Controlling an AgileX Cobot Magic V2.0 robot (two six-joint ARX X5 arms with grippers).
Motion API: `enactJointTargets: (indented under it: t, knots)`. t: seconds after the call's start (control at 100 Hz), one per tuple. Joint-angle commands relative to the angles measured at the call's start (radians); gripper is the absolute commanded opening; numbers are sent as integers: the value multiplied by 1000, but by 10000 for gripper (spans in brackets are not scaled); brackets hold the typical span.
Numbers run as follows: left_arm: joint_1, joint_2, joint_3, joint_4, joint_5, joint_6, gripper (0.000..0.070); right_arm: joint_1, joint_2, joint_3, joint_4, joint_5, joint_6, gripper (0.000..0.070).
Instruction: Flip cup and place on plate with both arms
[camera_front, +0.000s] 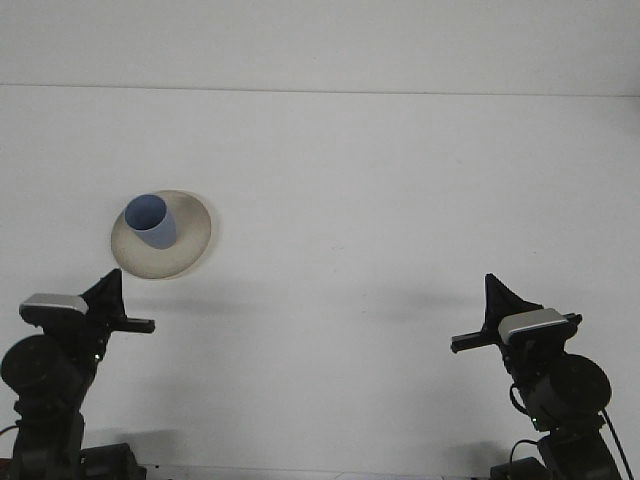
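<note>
You see a light blue cup (150, 220) on a cream plate (190, 245). The table (380, 200) is plain white. Both arms are black, each with a small white block on top.

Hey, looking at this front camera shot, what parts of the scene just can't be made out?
- Blue cup, front view: its base and contact with the plate are hidden by the cup's own wall.
- Left gripper and right gripper, front view: seen side-on, so the jaws overlap and their opening is unreadable.
- Both arms, front view: lower links are cut off by the bottom edge.
</note>
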Motion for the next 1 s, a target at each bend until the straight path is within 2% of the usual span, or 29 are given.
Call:
enactJointTargets:
  t: [0.0, 0.18, 0.9, 0.95, 0.99]
  knots:
    - [1, -41, -19, 23, -5, -51, 12, 1, -4, 5, 25, 4, 3, 0]
    - [1, -104, -27, 22, -3, -80, 13, 1, -5, 6, 35, 3, 3, 0]
    - [-6, -169, -33, 27, -4, -76, 14, 1, -4, 6, 41, 3, 3, 0]
    - [-27, -183, -49, 28, -36, -57, 14, 1, -4, 6, 41, 3, 3, 0]
    - [-53, -201, -76, 40, -106, -32, 14, 1, -4, 6, 41, 3, 3, 0]
